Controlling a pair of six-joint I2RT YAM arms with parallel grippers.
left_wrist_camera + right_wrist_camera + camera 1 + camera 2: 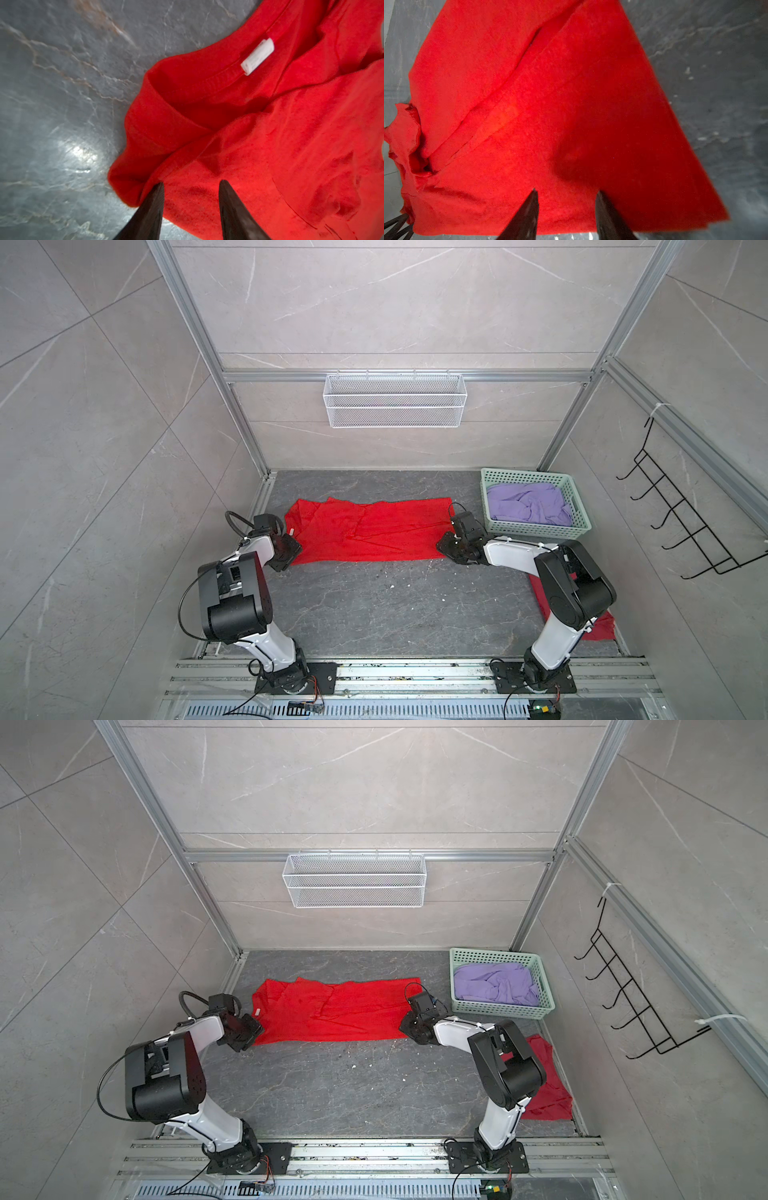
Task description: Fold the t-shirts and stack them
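While bright red t-shirt [365, 531] lies flat mid-table, long axis 9-to-3 o'clock in both top views, arms bracket it. Left gripper [192, 182] at 9 o'clock end, beside neck label [257, 56]; right gripper [566, 191] at 3 o'clock hem end. Both jaws parted, nothing pinched; tips possibly touching cloth, wrist views too blurred to say. Each arm nearest own end. Lavender t-shirt [528, 504] in basket [540, 533], 2 o'clock; darker red t-shirt [548, 1085] at 4 o'clock, partly behind right arm.

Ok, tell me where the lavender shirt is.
In both top views the lavender shirt lies crumpled in the green basket, far right on the table, beside the bright red shirt.
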